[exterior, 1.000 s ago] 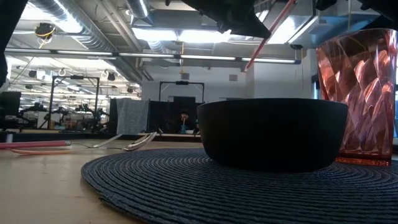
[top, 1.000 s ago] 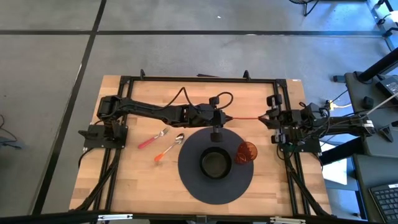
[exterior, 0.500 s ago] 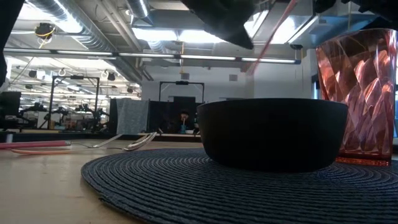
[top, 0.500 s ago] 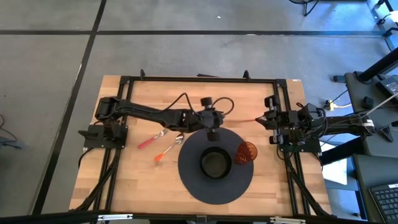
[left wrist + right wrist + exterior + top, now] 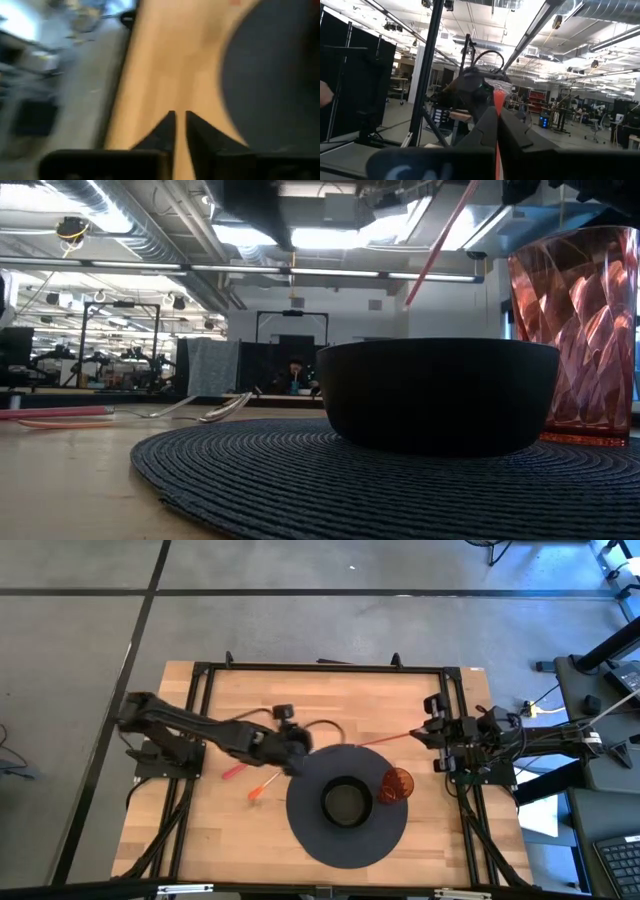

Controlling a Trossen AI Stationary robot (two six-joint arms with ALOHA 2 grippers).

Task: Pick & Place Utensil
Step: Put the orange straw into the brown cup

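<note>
Right end effector point(image 5: 432, 732) is clamped on a thin red stick point(image 5: 385, 740) (it pokes out over the mat point(image 5: 310, 825)); left end effector point(image 5: 180, 125), fingers pinched together, sits beside the mat edge.

Placemat point(image 5: 312, 832), bowl point(image 5: 346, 803), probably-plastic cup point(image 5: 396, 784)

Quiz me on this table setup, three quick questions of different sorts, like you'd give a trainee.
1. Fill in: the fork and spoon lie on the ____, beside the mat.
2. True or false: the left gripper holds the spoon.
3. The right gripper is shut on: A the red stick, B the fork, C nothing.

Key: 1 table; 2 false, it is empty, by the mat's edge; 3 A.
</note>
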